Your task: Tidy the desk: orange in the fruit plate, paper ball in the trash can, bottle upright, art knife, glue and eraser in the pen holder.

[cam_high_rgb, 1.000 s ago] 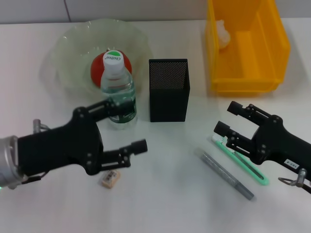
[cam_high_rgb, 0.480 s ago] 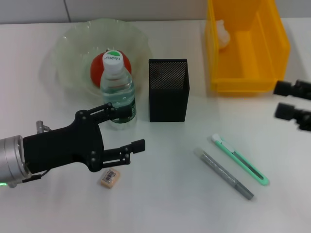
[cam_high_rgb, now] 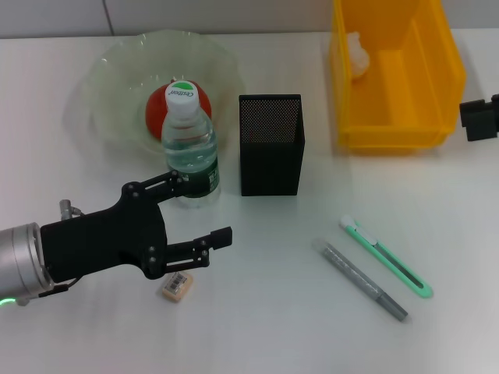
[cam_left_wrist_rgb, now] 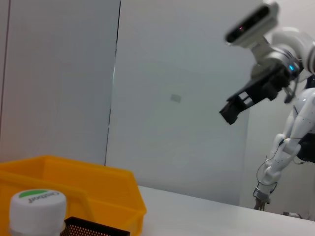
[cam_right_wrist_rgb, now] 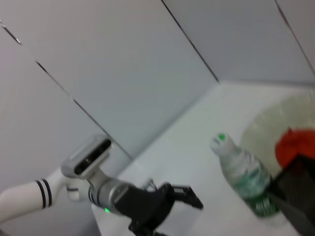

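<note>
The bottle (cam_high_rgb: 189,148) stands upright beside the black mesh pen holder (cam_high_rgb: 270,145). Behind it the orange (cam_high_rgb: 160,109) lies in the glass fruit plate (cam_high_rgb: 117,78). The paper ball (cam_high_rgb: 356,53) sits in the yellow trash can (cam_high_rgb: 437,78). The eraser (cam_high_rgb: 178,286) lies on the desk just under my left gripper (cam_high_rgb: 207,209), which is open and empty, its upper finger close to the bottle's base. The green art knife (cam_high_rgb: 386,255) and the grey glue (cam_high_rgb: 360,278) lie side by side at right. My right gripper (cam_high_rgb: 477,117) is raised at the right edge, open and empty.
The white desk (cam_high_rgb: 265,327) carries everything. In the left wrist view the bottle cap (cam_left_wrist_rgb: 37,206), the trash can (cam_left_wrist_rgb: 74,184) and the far-off right gripper (cam_left_wrist_rgb: 234,107) show. In the right wrist view the bottle (cam_right_wrist_rgb: 241,169) and left gripper (cam_right_wrist_rgb: 172,196) appear.
My right arm has lifted off the art knife and swung out to the right edge. My left gripper has drawn back slightly from the bottle, still open.
</note>
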Controlling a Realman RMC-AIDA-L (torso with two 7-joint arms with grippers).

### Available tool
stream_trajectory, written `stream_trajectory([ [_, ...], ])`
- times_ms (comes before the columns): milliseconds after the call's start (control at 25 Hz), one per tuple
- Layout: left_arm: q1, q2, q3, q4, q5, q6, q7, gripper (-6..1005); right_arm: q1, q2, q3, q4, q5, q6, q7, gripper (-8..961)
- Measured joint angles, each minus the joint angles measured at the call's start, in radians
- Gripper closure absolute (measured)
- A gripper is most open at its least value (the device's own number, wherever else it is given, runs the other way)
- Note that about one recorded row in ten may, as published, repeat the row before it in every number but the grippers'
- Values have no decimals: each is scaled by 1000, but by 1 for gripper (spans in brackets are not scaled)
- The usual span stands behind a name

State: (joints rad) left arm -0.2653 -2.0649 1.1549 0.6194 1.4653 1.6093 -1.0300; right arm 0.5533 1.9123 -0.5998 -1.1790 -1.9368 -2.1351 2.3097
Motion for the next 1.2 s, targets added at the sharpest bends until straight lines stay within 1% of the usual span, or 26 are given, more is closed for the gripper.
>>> stream_trajectory([
  [40, 1, -1, 0, 0, 0, 0, 6, 198, 50, -11, -10, 2, -64, -4, 50, 266],
  [80, 2, -1, 0, 0, 0, 0, 6, 198, 50, -11, -10, 2, -64, -4, 50, 266],
  [160, 3, -1, 0, 0, 0, -1, 6, 198, 108, -17, -41, 1, -169, 7, 107, 265],
  [200, 4, -1, 0, 0, -1, -1, 6, 198, 108, -17, -41, 1, -169, 7, 107, 265],
  [240, 4, -1, 0, 0, -1, -2, 6, 198, 147, -20, -82, 7, -250, 25, 141, 265],
  [280, 4, -1, 0, 0, -1, -3, 6, 198, 165, -21, -104, 11, -285, 32, 153, 265],
  [320, 4, -1, 0, 0, 0, -5, 6, 198, 165, -21, -104, 11, -285, 32, 153, 265],
  [400, 4, -1, 0, 0, 0, -8, 7, 198, 203, -21, -157, 28, -366, 51, 179, 265],
  [520, 4, -1, 0, 0, 0, -9, 7, 198, 252, -10, -230, 67, -480, 90, 201, 265],
  [560, 2, -1, 0, 0, 0, -11, 8, 198, 280, 3, -274, 99, -540, 118, 205, 266],
  [600, 2, -1, 0, 0, 0, -11, 8, 198, 280, 3, -274, 99, -540, 118, 205, 266],
  [640, 1, -2, 0, 0, 0, -12, 8, 198, 305, 18, -321, 135, -588, 148, 206, 266],
  [680, 1, -2, 0, 0, 0, -12, 8, 198, 305, 18, -321, 135, -588, 148, 206, 269],
  [800, -1, -3, 0, -7, 0, -13, 17, 198, 332, 42, -395, 178, -642, 194, 205, 277],
  [840, -1, -3, 0, -8, 0, -13, 19, 198, 343, 59, -436, 194, -673, 220, 205, 280],
  [880, -1, -3, 0, -8, 0, -13, 19, 198, 343, 59, -436, 194, -673, 220, 205, 283],
  [920, -1, -3, 0, -8, 0, -13, 19, 198, 349, 70, -460, 201, -693, 236, 205, 286],
  [960, -1, -3, 0, -8, 0, -14, 21, 198, 360, 93, -495, 212, -724, 260, 205, 288],
  [1000, -1, -3, 0, -8, 0, -14, 21, 198, 360, 93, -495, 212, -724, 260, 205, 291],
  [1080, -2, -3, 0, -8, 0, -15, 21, 198, 368, 109, -513, 223, -743, 278, 205, 297],
  [1120, -2, -3, 0, -8, 0, -15, 21, 198, 376, 121, -525, 237, -756, 292, 206, 300],
  [1200, -2, -3, 0, -9, -4, -15, 21, 198, 395, 136, -544, 273, -779, 315, 208, 305],
])
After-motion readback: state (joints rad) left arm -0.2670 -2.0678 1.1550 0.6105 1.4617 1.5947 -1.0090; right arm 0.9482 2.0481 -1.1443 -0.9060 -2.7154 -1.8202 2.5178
